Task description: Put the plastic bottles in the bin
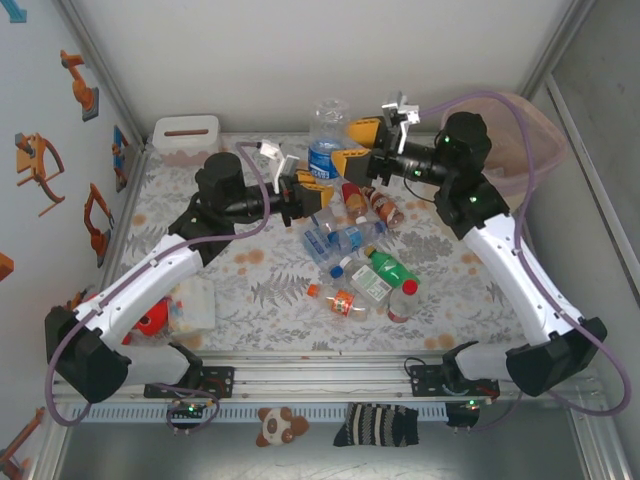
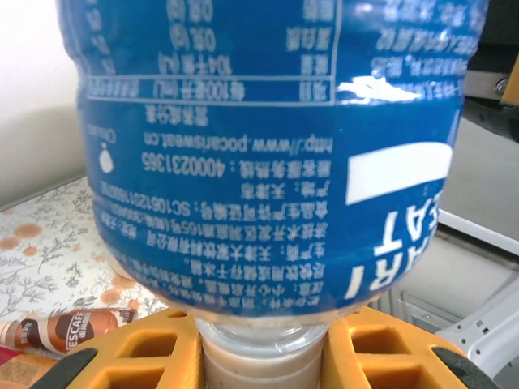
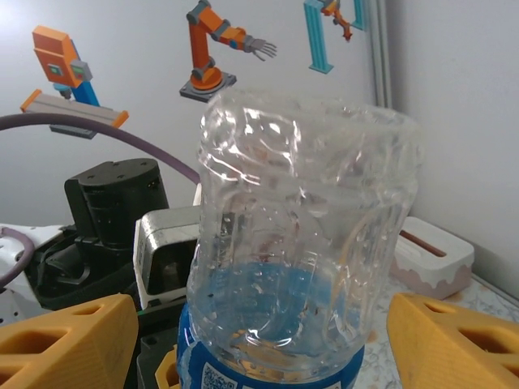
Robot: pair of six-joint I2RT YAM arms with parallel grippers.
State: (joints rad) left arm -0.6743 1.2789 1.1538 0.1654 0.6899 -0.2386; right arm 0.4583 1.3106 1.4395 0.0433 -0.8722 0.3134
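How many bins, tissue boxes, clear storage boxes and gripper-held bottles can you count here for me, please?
bin: 1
tissue box: 1
clear storage box: 1
blue-labelled bottle held in the left gripper: 1
total: 4

You see one blue-labelled bottle (image 1: pixel 326 138) aloft, neck down. Other bottles (image 1: pixel 352 250) heaped mid-worktop (image 1: pixel 265 285); pink-lined bin (image 1: pixel 532 142) far right.

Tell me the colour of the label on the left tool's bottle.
The label is blue with white print, clearest in the left wrist view.
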